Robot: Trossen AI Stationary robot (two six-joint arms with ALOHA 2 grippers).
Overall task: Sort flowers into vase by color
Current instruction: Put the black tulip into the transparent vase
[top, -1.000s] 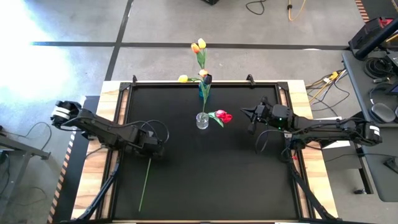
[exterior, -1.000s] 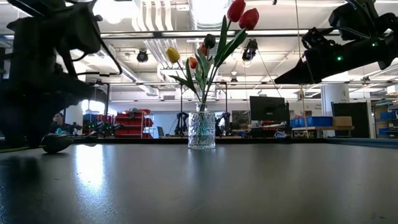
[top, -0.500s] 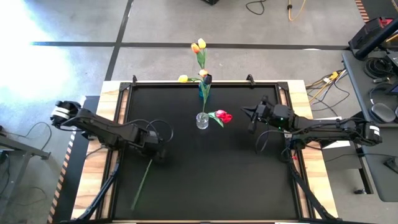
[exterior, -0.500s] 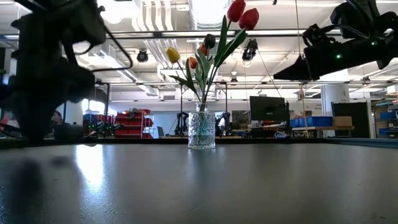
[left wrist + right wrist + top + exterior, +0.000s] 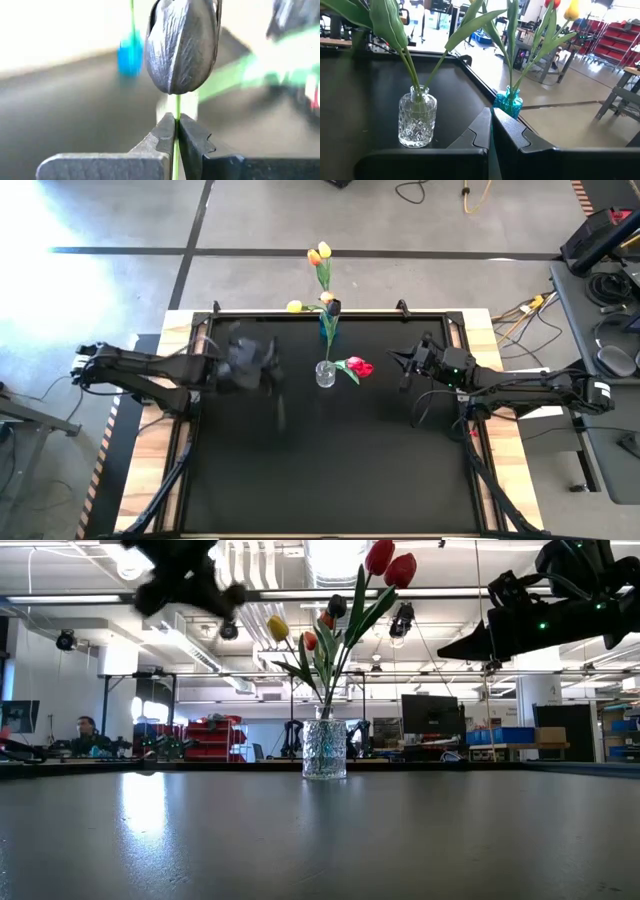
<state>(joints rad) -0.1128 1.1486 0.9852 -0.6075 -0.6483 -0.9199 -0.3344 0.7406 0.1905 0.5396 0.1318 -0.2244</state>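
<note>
The left gripper [image 5: 176, 131], closed tight on the thin green stem [image 5: 177, 107] under a dark tulip head [image 5: 182, 45], is blurred high above the black table [image 5: 340, 460], so the long stem could slip or strike the clear glass vase [image 5: 325, 374], while the right gripper [image 5: 490, 127] waits closed and empty.

Left pincer [image 5: 176, 131] now clamped on dark tulip [image 5: 181, 45] stem, lifted off table, swung toward clear vase [image 5: 325, 374]

Left hand [image 5: 176, 131] pinches dark tulip [image 5: 182, 47] stem.
</note>
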